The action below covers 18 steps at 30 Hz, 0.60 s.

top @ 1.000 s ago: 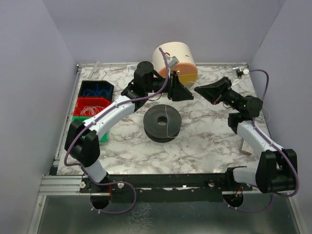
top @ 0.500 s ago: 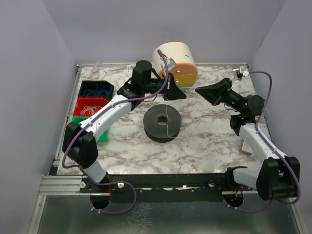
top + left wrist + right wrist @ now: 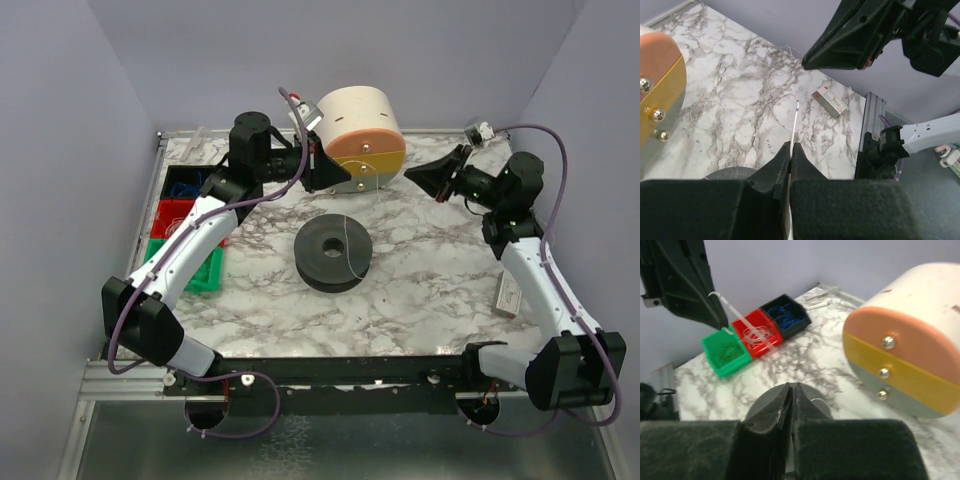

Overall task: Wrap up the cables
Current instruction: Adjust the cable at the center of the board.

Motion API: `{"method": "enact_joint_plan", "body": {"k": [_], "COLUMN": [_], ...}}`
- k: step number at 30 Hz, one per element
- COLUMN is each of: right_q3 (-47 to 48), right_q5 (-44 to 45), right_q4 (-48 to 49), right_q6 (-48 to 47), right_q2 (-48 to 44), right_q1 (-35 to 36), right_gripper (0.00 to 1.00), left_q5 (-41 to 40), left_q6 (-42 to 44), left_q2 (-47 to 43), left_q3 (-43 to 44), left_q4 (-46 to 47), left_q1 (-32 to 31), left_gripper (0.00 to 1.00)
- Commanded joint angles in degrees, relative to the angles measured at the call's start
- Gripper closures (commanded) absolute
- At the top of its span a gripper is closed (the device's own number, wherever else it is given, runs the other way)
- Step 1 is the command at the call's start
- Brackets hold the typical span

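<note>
The left gripper (image 3: 791, 146) has its two fingers clamped on one thin white cable (image 3: 796, 111), which sticks out straight past the fingertips. One small box (image 3: 829, 100) lies farther ahead, slightly right. The right gripper (image 3: 791, 386) has its two fingers pressed together. One dark spool (image 3: 318, 262) sits just beyond them, with three bins (image 3: 757, 332) farther off to the left and one cream drum (image 3: 910, 335) to the right.
</note>
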Motion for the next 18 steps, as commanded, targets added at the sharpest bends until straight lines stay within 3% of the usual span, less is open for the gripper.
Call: {"method": "enact_joint_plan", "body": {"k": [1, 3, 5, 6, 8, 13, 18], "right_q3": [7.73, 10.42, 12.42, 13.25, 14.62, 16.74, 15.59], "right_q5": [6.26, 5.21, -3.85, -8.19, -12.52, -8.14, -12.28], "right_q4": [-16.27, -20.91, -25.85, -27.54, -28.54, -35.56, -36.71], "right_q6": [-16.60, -24.58, -31.77, -33.24, -32.57, -39.80, -40.67], "right_q2": [-0.48, -1.56, -2.24, -2.08, -0.70, 4.43, 6.35], "right_q1": [-0.09, -0.06, -0.10, 0.04, 1.94, 10.61, 11.47], "right_gripper": [0.81, 0.58, 0.36, 0.31, 0.30, 0.30, 0.35], "left_q5": [-0.20, -1.21, -1.47, -1.74, -2.57, -4.88, -7.08], "left_q6": [3.53, 5.30, 6.97, 7.95, 9.45, 14.61, 16.50], "left_q2": [0.24, -0.18, -0.03, 0.22, 0.58, 1.61, 1.36], "left_q3": [0.29, 0.52, 1.19, 1.59, 1.77, 2.96, 2.88], "left_q4": [-4.04, -6.01, -8.26, -9.55, -11.26, -16.44, -17.91], "left_q1": [-0.22, -0.53, -1.30, -1.89, -3.50, -8.38, -9.69], "left_gripper": [1.00, 1.00, 1.00, 1.00, 1.00, 1.00, 1.00]}}
